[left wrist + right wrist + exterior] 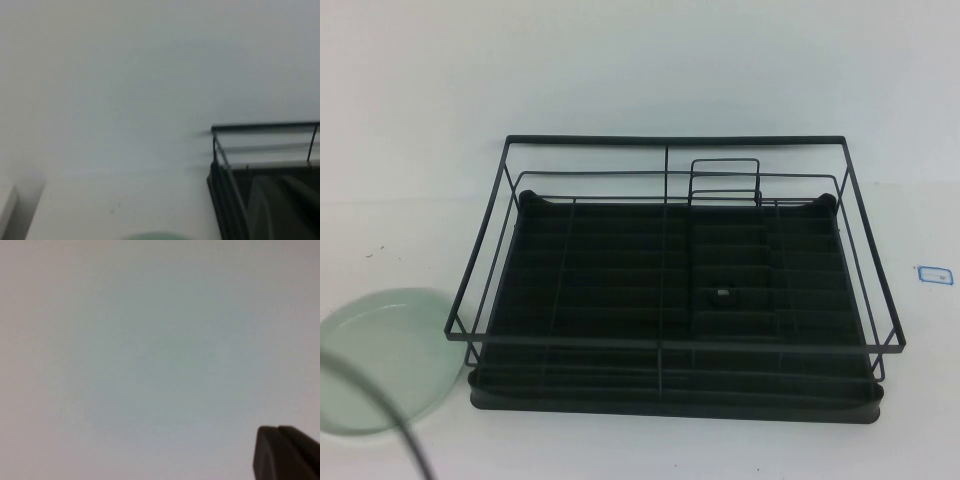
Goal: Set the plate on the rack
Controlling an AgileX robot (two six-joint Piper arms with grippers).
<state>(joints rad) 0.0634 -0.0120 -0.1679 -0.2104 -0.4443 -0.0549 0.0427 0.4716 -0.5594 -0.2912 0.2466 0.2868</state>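
The pale mint-green plate (385, 358) lies flat on the white table at the front left, just left of the rack's front-left corner. A thin sliver of its rim shows in the left wrist view (155, 236). The black wire rack (675, 345) stands in the middle of the table, its ribbed tray base bare. Neither gripper shows in the high view. My left gripper (277, 187) is a dark blur in its wrist view, beside the rack's corner (216, 150). My right gripper (276, 432) is shut and empty, its dark tips together against a plain white surface.
A dark cable (382, 398) crosses in front of the plate in the high view. A small blue-edged tag (936, 272) lies on the table right of the rack. A small black piece (722, 295) sits on the rack's base. A white wall stands behind.
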